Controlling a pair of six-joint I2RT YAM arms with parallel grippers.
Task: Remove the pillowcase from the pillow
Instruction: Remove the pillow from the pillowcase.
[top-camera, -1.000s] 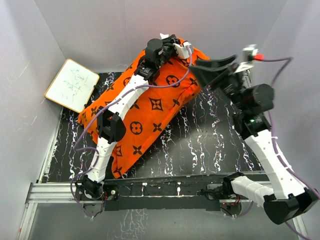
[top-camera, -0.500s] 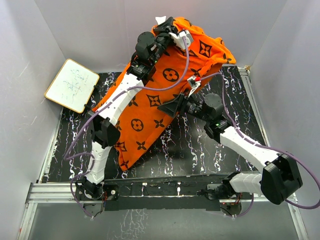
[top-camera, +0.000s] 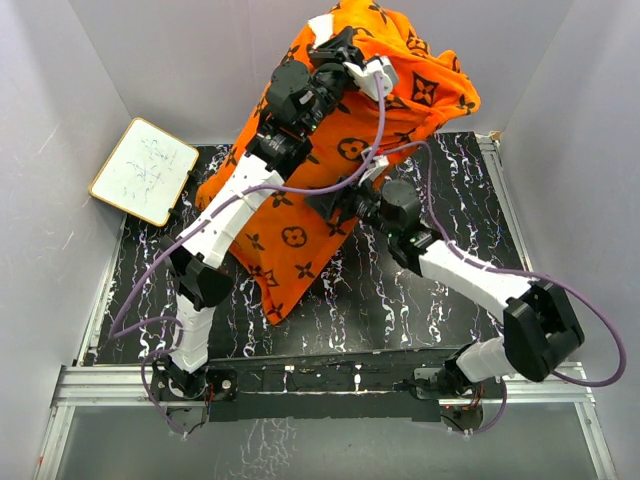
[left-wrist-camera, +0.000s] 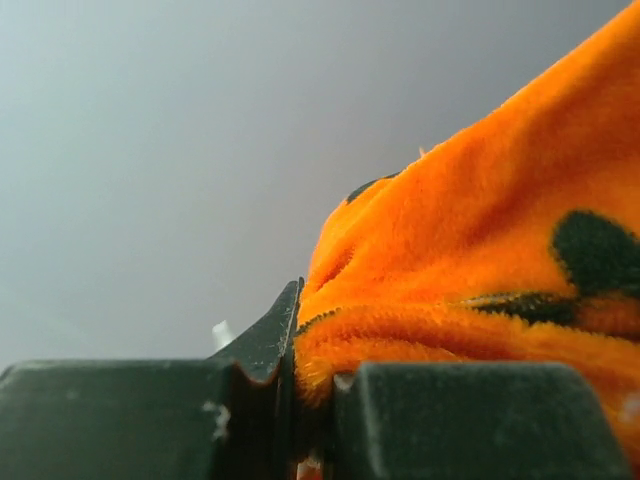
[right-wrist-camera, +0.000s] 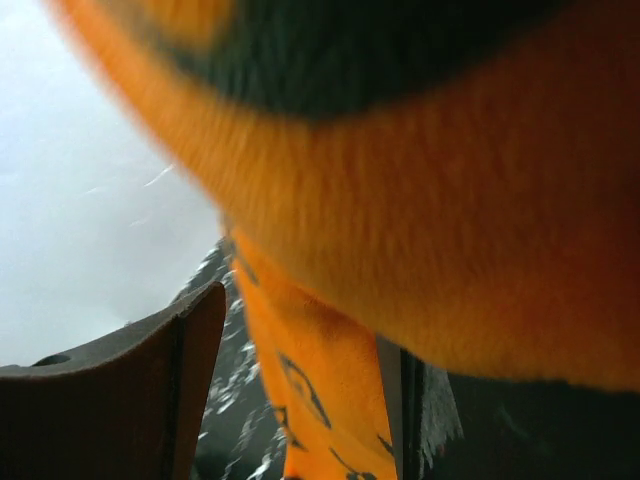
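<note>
Change: over the last second the pillowcase (top-camera: 300, 235) has gone from a gentler slope to hanging steeply. Its far end is now hoisted high against the back wall (top-camera: 200, 60).
Second change: the right arm, raised clear at the right 1 second ago, has swung in low to the middle of the hanging cloth.
Meaning for task: the cover hangs limp and thin, so the stripping is judged already done. The lift puts most of the cloth below 1 held end.
Left fingers (left-wrist-camera: 280, 395): closed tight, pinching a plush fold of the pillowcase at its raised far end.
Right fingers (right-wrist-camera: 195, 390): parted, 1 on each side of a hanging fold. A sliver of dark worktop shows between the left-hand finger and the cloth, so no clamp is formed.
Pillowcase position: far-centre, sloping from the far wall down to its near tip. That tip is at or just above the worktop near the left arm; contact cannot be told.
Pillow: not separately visible, judged no longer inside the cover.
</note>
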